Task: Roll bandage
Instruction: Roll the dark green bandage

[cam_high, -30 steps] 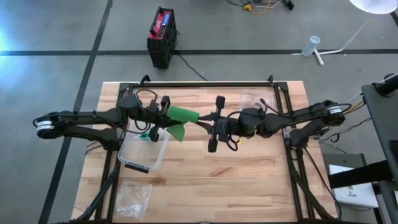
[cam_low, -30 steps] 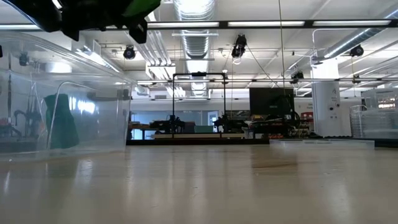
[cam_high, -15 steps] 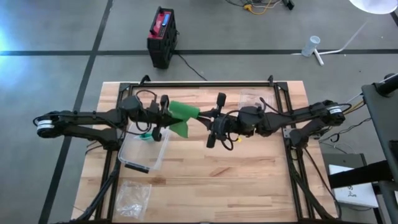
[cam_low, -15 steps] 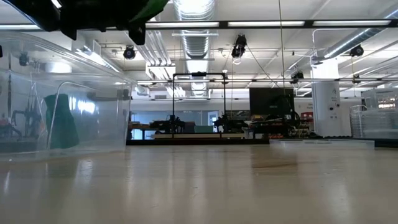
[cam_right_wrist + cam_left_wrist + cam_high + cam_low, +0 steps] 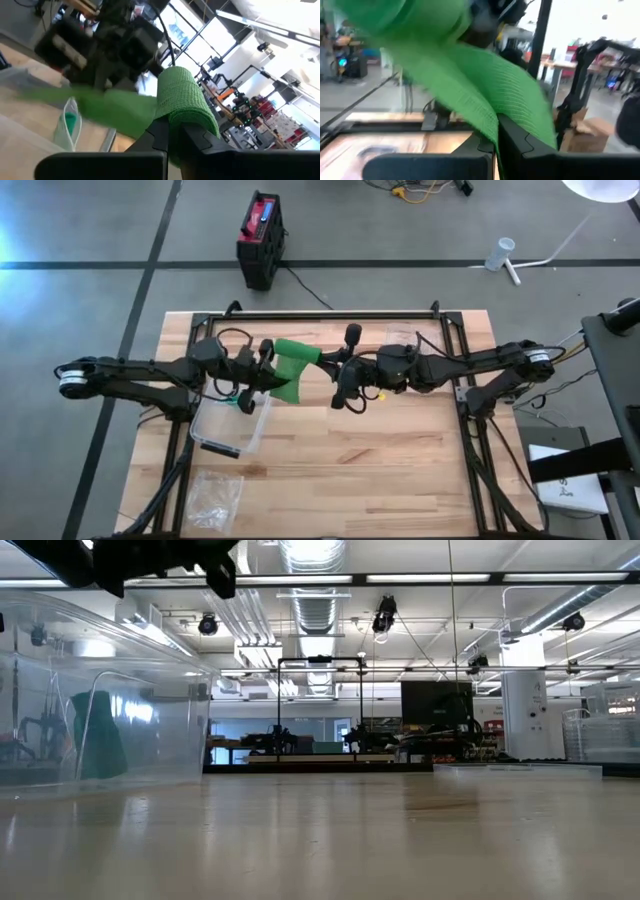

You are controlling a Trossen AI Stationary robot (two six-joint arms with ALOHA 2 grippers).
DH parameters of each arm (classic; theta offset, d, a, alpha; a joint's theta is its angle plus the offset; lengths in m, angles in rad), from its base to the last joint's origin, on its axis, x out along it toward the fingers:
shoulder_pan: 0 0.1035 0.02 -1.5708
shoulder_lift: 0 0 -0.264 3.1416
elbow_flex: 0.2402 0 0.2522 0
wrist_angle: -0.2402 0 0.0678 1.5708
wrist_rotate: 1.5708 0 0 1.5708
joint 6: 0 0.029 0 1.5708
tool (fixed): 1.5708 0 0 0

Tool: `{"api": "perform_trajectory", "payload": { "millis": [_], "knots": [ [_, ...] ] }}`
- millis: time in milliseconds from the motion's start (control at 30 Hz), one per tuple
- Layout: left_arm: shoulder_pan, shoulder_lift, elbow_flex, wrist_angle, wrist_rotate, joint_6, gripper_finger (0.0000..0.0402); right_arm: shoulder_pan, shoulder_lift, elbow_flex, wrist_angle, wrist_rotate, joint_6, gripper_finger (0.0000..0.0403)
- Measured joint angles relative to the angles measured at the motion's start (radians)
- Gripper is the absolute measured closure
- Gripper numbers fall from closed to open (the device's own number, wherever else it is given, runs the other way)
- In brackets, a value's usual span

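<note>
In the high view both arms met above the table (image 5: 400, 470) near the frame's upper middle. The left gripper (image 5: 262, 370) was clamped on the loose end of the green bandage (image 5: 290, 365), while the right gripper (image 5: 335, 370) pinched its rolled part. The bandage hung between them in the air, over bare table beside a clear bin (image 5: 232, 423). A plastic bag (image 5: 213, 498) lay at lower left.

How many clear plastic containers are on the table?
2: one clear bin below the left hand, one flatter clear container at the far edge beside the right arm. A crumpled plastic bag isn't counted.
</note>
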Motion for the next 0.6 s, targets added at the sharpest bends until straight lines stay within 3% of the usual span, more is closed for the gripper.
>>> {"api": "perform_trajectory", "payload": {
  "millis": [233, 600],
  "knots": [
    [-0.041, 0.001, 0.001, 0.073, 0.0, -0.097, 0.0401, -0.011, 0.0, -0.002, -0.021, -0.005, 0.036, 0.0394],
    [-0.053, 0.0, 0.005, 0.069, -0.001, -0.104, 0.0401, -0.017, 0.0, -0.002, -0.087, -0.005, 0.06, 0.0394]
  ]
}}
